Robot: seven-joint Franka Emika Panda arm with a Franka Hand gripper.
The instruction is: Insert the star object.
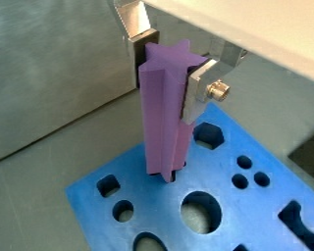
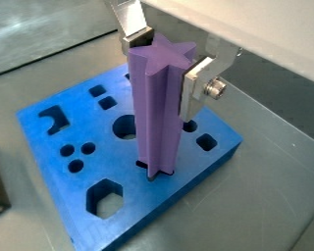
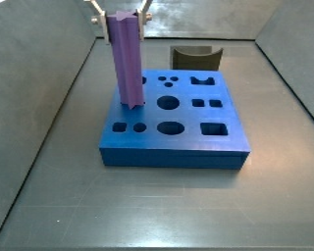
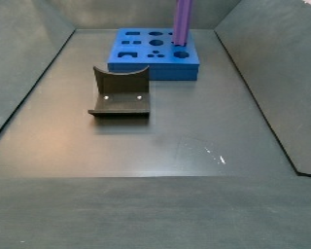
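Observation:
My gripper (image 1: 169, 74) is shut on the upper end of a tall purple star-shaped piece (image 1: 164, 118) and holds it upright. It shows this way in both wrist views (image 2: 167, 69). The piece's lower end (image 2: 153, 169) meets the top of the blue block (image 2: 173, 201), which has several shaped holes. The hole under the piece is partly hidden by it. In a side view the piece (image 3: 126, 59) stands at the block's (image 3: 173, 152) left side, with the fingers (image 3: 121, 12) at the picture's top edge. In a side view the piece (image 4: 183, 19) rises from the block (image 4: 152, 66) at the back.
The dark fixture (image 4: 120, 94) stands on the grey floor apart from the block, and it shows behind the block in a side view (image 3: 192, 56). Grey walls enclose the floor on the sides and back.

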